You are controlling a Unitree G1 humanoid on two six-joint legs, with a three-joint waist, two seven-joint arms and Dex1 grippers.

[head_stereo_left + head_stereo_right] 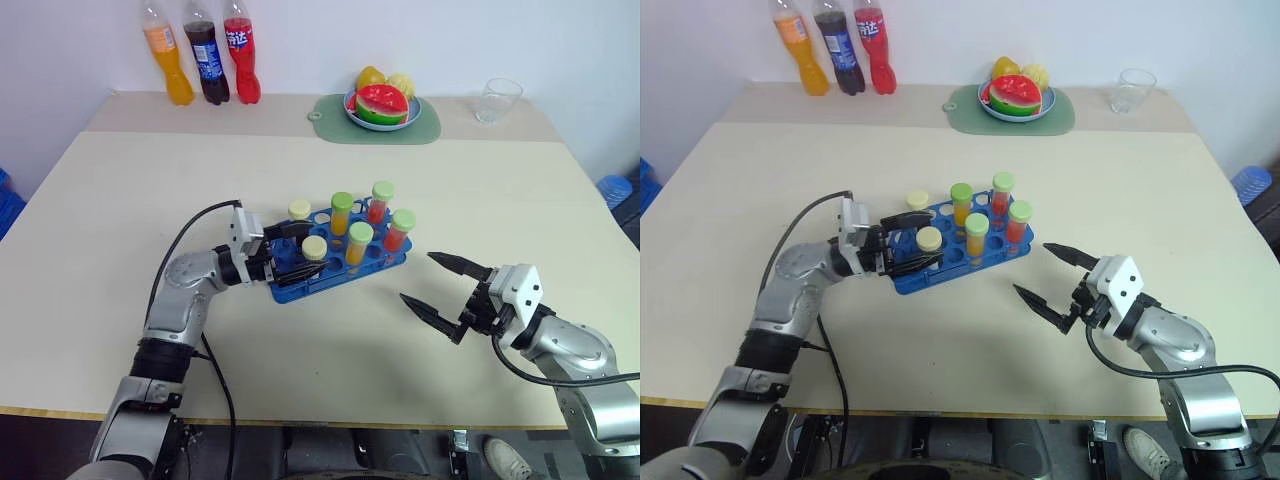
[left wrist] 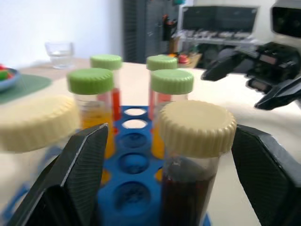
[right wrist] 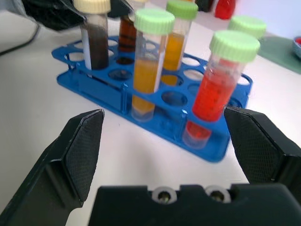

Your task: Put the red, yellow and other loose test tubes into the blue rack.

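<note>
The low bright blue plastic rack (image 3: 155, 110) stands on the pale table (image 3: 37, 117). Upright in its holes are capped clear tubes: dark brown (image 3: 96, 44), yellow (image 3: 146, 77), red (image 3: 214, 89).

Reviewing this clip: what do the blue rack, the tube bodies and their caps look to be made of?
Blue rack: glossy moulded plastic, going by the uniform colour and sheen. Dark brown tube: clear body, probably plastic, though glass cannot be excluded; the liquid shows through. Its pale yellow cap: matt plastic with a ribbed edge.
</note>
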